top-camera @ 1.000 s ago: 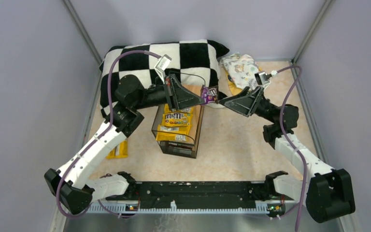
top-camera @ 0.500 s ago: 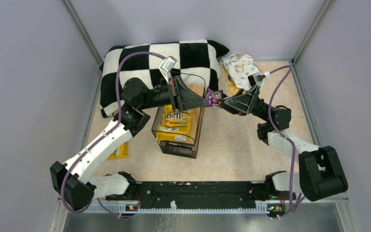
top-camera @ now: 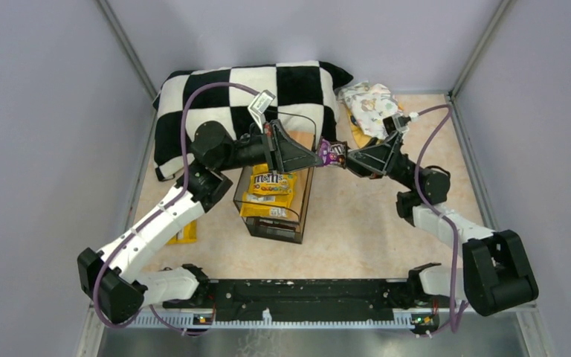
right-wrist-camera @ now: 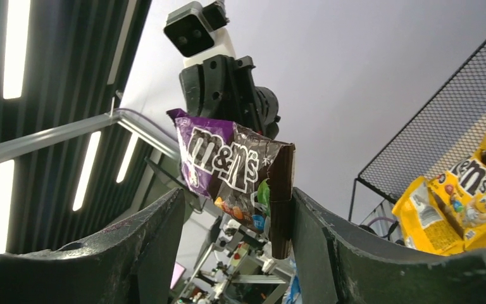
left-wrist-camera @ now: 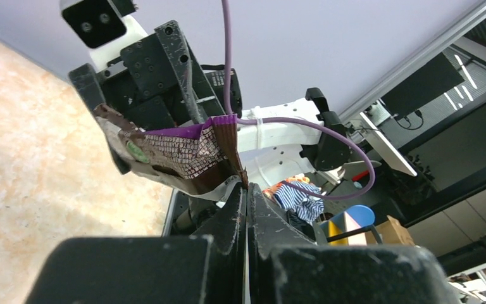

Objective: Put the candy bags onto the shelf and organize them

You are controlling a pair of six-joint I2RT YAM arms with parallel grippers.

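My left gripper is shut on one edge of a dark purple M&M's candy bag and holds it in the air beside the shelf's far right corner; the left wrist view shows the jaws pressed together on the bag. My right gripper is open, its fingers on either side of the bag's other end, with the bag's brown edge against the right finger. The shelf carries yellow M&M's bags on its top. Another yellow bag lies on the table at the left.
A big black-and-white checkered pillow lies along the back, behind the shelf. A white cartoon-print cloth lies at the back right. Grey walls enclose the table on three sides.
My left gripper has carried the purple bag slightly right and forward. My right arm has folded its elbow inward and its gripper has turned a little, staying at the bag's right end.
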